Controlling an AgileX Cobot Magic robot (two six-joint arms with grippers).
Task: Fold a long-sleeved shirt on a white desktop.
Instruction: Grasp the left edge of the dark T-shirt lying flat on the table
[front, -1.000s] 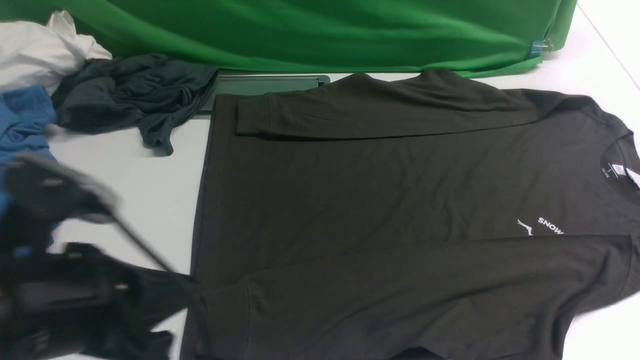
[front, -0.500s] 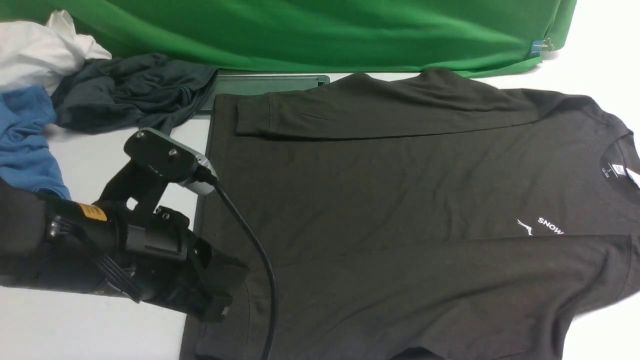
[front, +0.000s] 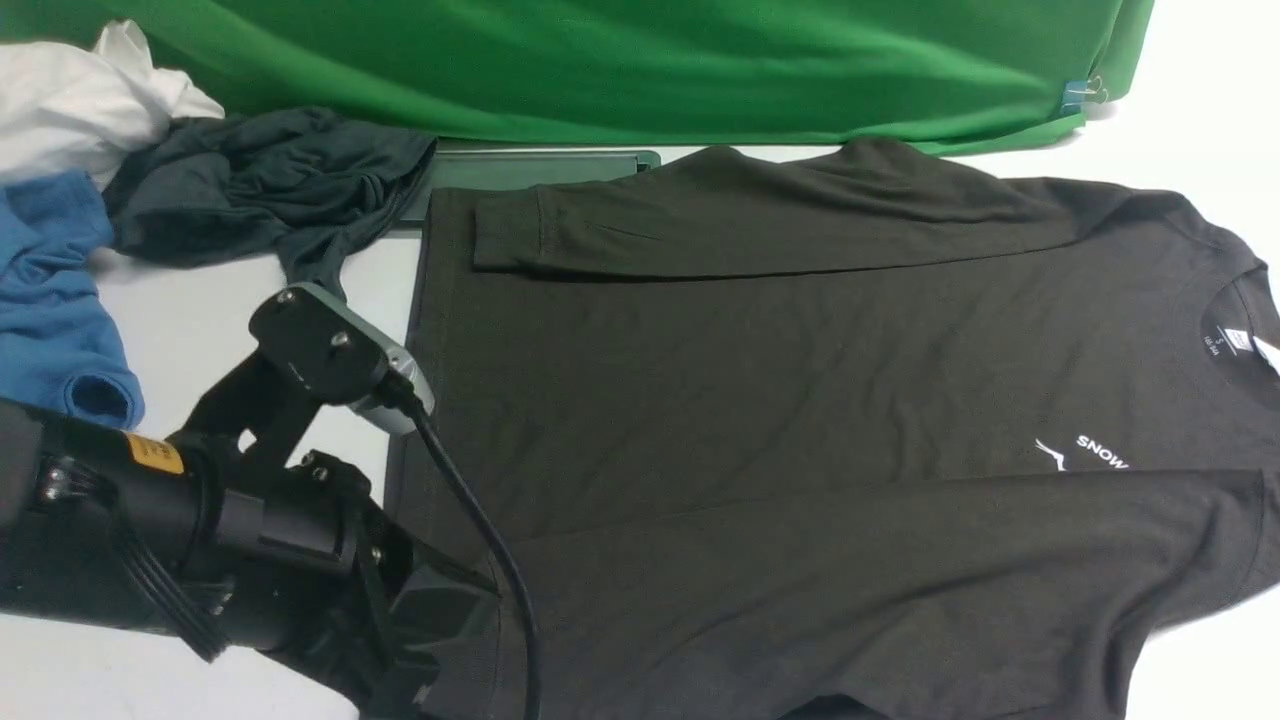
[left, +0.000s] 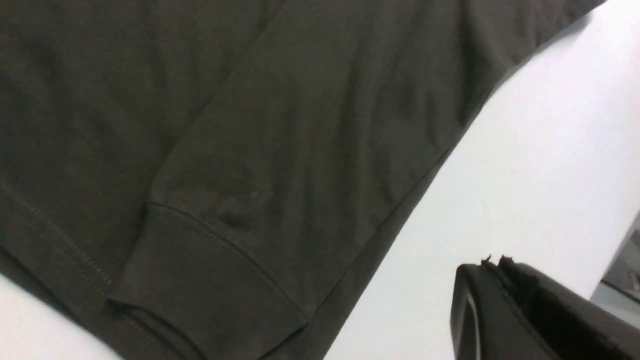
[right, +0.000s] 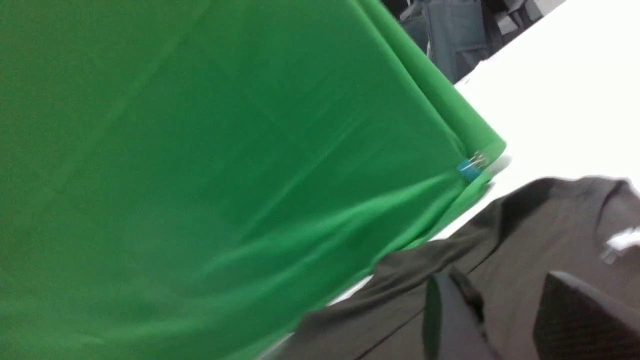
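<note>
In the front view the long-sleeved shirt (front: 760, 400) lay flat on the white surface (front: 250, 300). It filled the middle and ran out to 3 o'clock, where the collar, the neck label (front: 1232, 340) and the SNOW logo (front: 1100, 452) sat. Both sleeves were folded across the body, one along the 12 o'clock edge and one along the 6 o'clock edge. The left claw (front: 425, 640) was at 7 o'clock, over the hem corner. Whether it was released or clenched could not be told there.

The left wrist view added the near sleeve's ribbed cuff (left: 200, 280) lying on the hem, and only one finger (left: 520, 315) over bare surface; the claw was clenched on nothing.

Only the right wrist view showed the right claw (right: 505, 325). It was released, with shirt fabric visible through the gap, and a blue clip (right: 469, 169) sat on the green cloth (front: 600, 60).

At 10 o'clock in the front view lay a grey-teal garment (front: 260, 190), a blue garment (front: 50, 290) and a white garment (front: 70, 100).
</note>
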